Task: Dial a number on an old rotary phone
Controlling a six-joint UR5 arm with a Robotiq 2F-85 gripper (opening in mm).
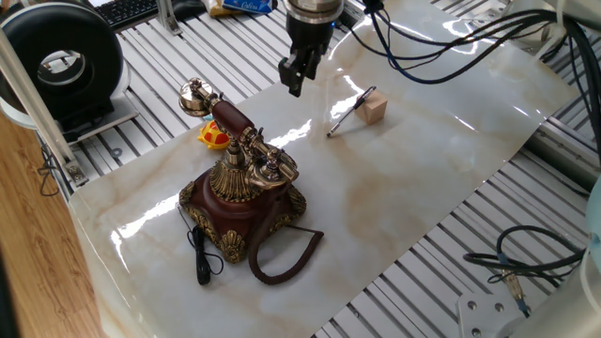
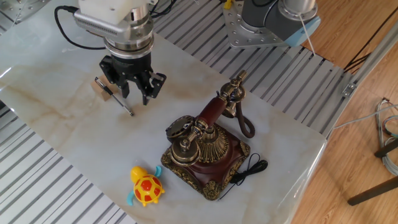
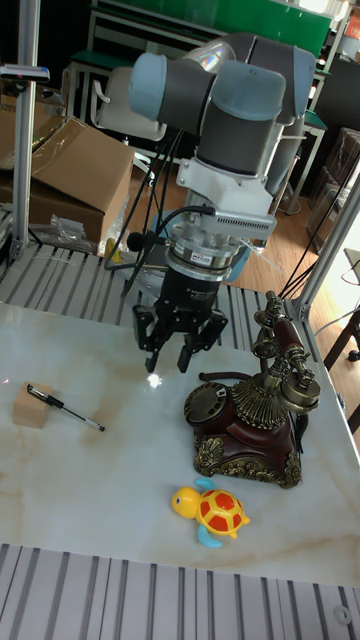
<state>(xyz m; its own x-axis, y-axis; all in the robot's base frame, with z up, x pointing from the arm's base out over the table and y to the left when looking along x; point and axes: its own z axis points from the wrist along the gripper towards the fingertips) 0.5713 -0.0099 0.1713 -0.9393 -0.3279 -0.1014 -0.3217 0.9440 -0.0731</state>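
- the gripper (image 2: 132,93) hangs above the marble-patterned table (image 2: 56,130) with its two dark fingers (image 3: 152,345) pointing down and spread apart, nothing between them; it touches neither the table nor any object.
- in the tall fixed view the gripper (image 3: 168,352) sits between the pen on one side and the phone on the other, apart from both.
- the old rotary phone (image 2: 202,152) stands upright on the table, well apart from the gripper (image 1: 293,77); its dark red-brown square base with brass trim (image 1: 246,214) rests flat on the surface.
- the red-and-brass handset (image 2: 214,112) lies across the brass cradle on top of the phone.
- the rotary dial (image 3: 210,400) faces out from the front of the base, toward the side where the gripper hangs.
- a coiled brown cord (image 1: 282,253) loops from the base onto the table, and a thin black cable (image 1: 199,255) trails beside it.
- a thin black pen (image 2: 117,99) leans with one end propped on a small wooden block (image 2: 101,86), its other end on the table; in the other fixed view it lies just beside the gripper's fingers.
- a yellow and orange toy turtle (image 2: 146,185) sits on the table near the phone's base, not touching it.
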